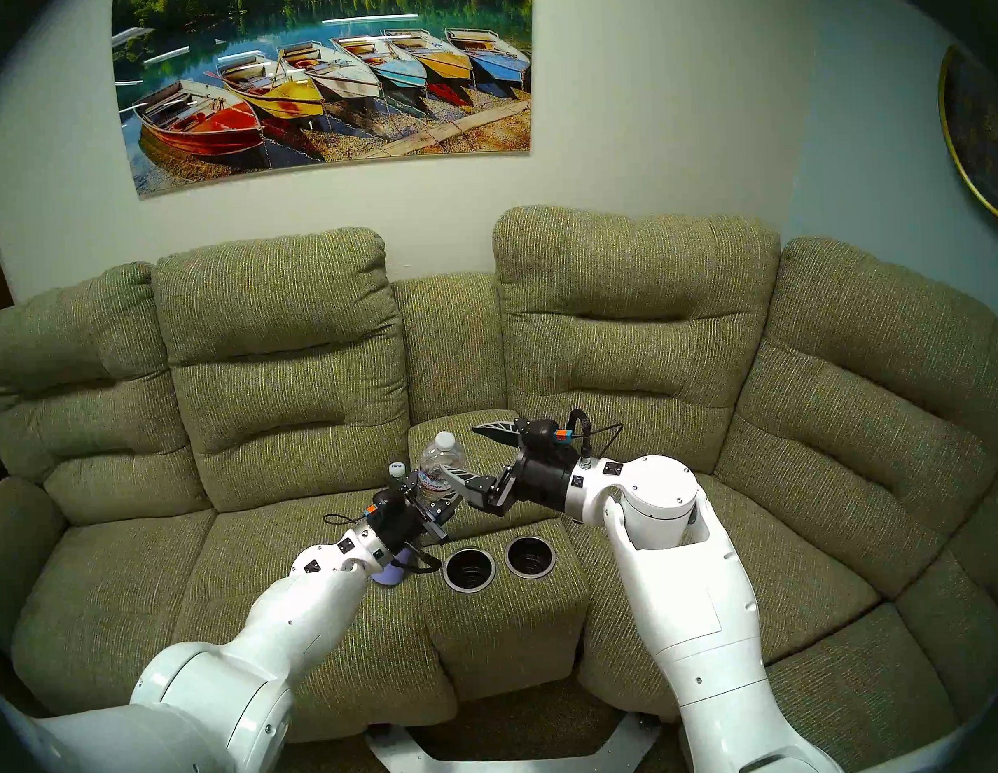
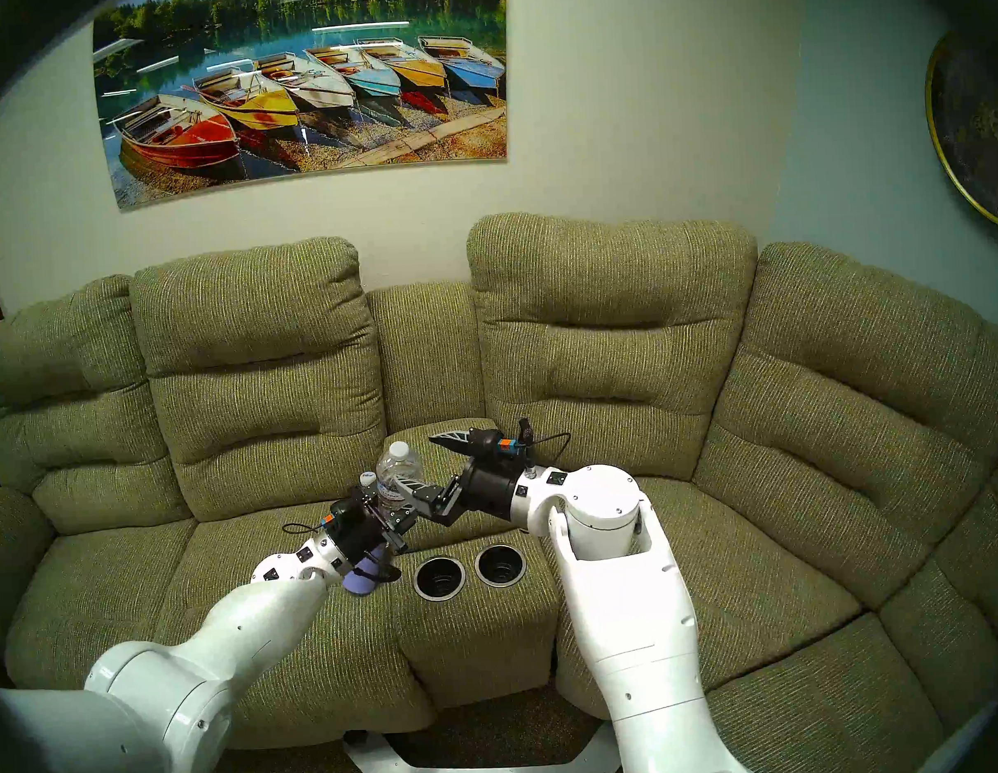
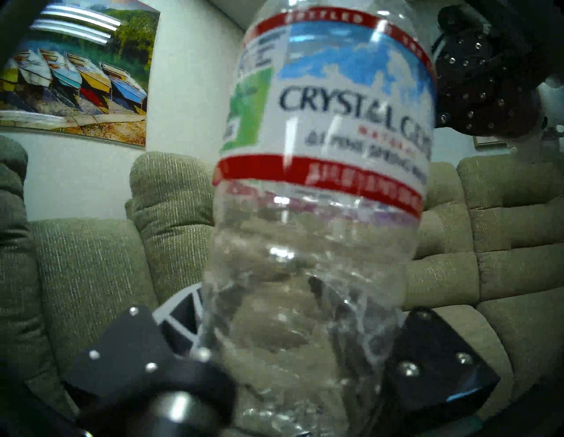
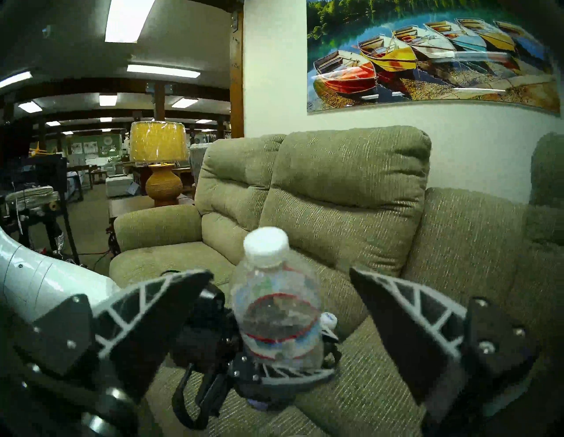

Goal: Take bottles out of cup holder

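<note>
The left claw (image 1: 433,508) is clamping the lower body of the labelled bottle (image 1: 440,465), crushing the thin plastic a little, while the right claw (image 1: 476,450) is standing wide apart around the bottle's shoulder, touching nothing. Both wells of the cup holder (image 1: 469,569) are sitting empty, just in front of the left claw. The flask (image 1: 389,576) is standing on the couch (image 1: 151,592) under the left wrist, and the small bottle (image 1: 396,471) is standing just behind the left claw, though its body is mostly hidden. The grip is sitting low on a soft bottle, so it may be tilting or slipping out. Lowering the left arm risks bumping the small bottle or knocking the flask off the cushion.
</note>
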You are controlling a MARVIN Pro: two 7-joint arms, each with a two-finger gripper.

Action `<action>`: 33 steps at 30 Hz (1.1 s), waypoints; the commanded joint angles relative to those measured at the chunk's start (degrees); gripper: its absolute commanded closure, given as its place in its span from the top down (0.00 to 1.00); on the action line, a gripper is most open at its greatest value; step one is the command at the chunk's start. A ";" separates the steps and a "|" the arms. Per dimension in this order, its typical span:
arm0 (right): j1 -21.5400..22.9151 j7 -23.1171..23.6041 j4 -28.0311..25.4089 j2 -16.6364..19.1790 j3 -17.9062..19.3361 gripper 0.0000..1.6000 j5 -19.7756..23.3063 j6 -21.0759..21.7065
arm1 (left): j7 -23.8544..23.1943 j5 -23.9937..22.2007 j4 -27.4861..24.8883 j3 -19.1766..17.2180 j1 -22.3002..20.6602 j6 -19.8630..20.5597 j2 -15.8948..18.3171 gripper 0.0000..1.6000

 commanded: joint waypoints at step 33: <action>-0.40 -15.58 0.05 -0.49 8.54 1.00 2.33 -5.78 | 23.68 9.08 16.93 -1.61 -1.24 -6.63 6.32 0.00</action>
